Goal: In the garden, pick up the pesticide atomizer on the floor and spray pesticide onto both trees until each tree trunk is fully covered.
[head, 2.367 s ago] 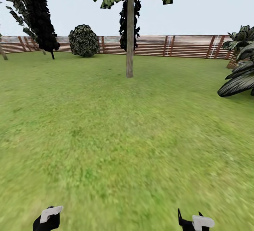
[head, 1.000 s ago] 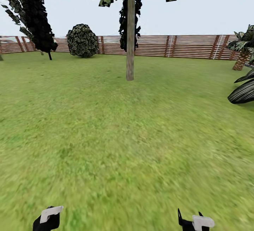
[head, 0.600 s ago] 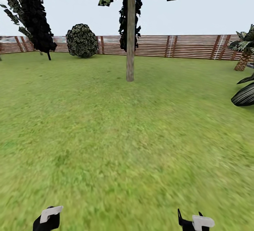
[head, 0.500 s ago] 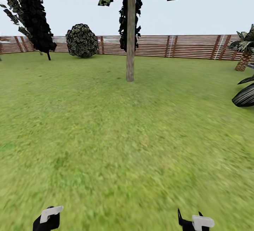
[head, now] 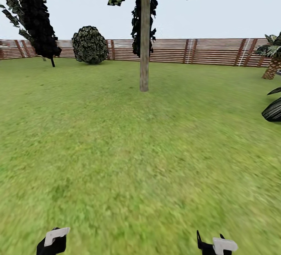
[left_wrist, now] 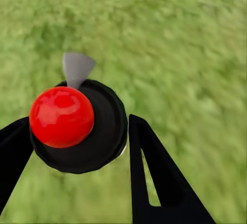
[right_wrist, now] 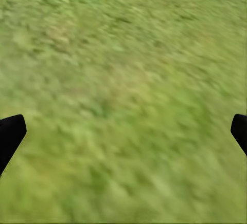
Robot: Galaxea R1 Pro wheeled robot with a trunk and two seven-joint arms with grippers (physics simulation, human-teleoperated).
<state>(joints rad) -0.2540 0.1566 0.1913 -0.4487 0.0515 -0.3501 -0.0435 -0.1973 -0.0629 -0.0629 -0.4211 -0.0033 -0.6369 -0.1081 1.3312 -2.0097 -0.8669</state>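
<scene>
- Garden (head: 117, 149): wide lawn, brown slat fence (head: 210, 51) at the far edge; round shrub (head: 89, 45) and a dark cypress (head: 35, 13) off to the left, a palm (head: 273, 58) at the right edge.
- Tree trunk (head: 144, 32): bare, grey-tan, standing well ahead near the middle of the head view, leaf crown above. Well apart from both arms; judged too far to spray yet.
- Left hand (left_wrist: 77, 147): the two dark fingers (left_wrist: 154, 178) sit close on either side of the pesticide atomizer (left_wrist: 77, 124), so it appears gripped. In the head view it sits low at the left (head: 54, 239).
- Right hand (right_wrist: 123, 131): spread wide, holding nothing, grass beneath it.
- Atomizer: held in the left hand, seen from above: red knob on a dark round top, grey nozzle tip. Likely light, rigid and smooth; a round body could twist, so hold across the body, clear of knob and nozzle.
</scene>
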